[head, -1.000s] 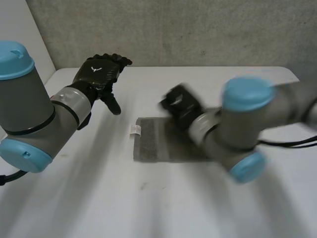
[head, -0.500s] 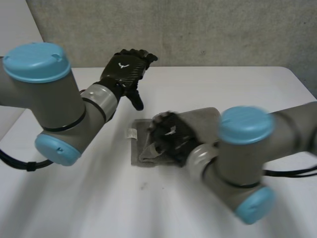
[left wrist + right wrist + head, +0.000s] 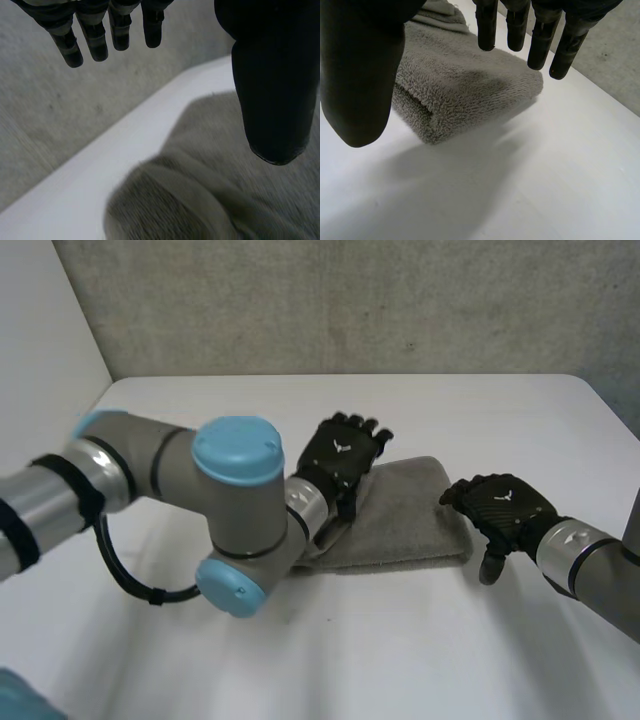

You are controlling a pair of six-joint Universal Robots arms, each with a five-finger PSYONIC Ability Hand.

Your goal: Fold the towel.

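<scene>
A grey towel [image 3: 405,515] lies folded over on the white table [image 3: 200,660], seen in the head view at the middle. My left hand [image 3: 342,457] hovers over the towel's left end, fingers straight and spread, holding nothing. In the left wrist view its fingers [image 3: 95,40] and thumb [image 3: 272,90] stand apart above the towel [image 3: 200,195]. My right hand [image 3: 503,506] is just off the towel's right end, open and apart from the cloth. In the right wrist view its fingers [image 3: 540,40] hang straight over the towel's folded end [image 3: 465,95].
A grey wall [image 3: 350,300] runs along the table's far edge. My left arm [image 3: 235,520] reaches across the table's left half and covers the towel's left end. Bare table [image 3: 560,170] lies in front of and to the right of the towel.
My right hand carried the towel's right part over leftward, let go and drew back to the right. My left arm swung in from the far left to above the towel's left end.
</scene>
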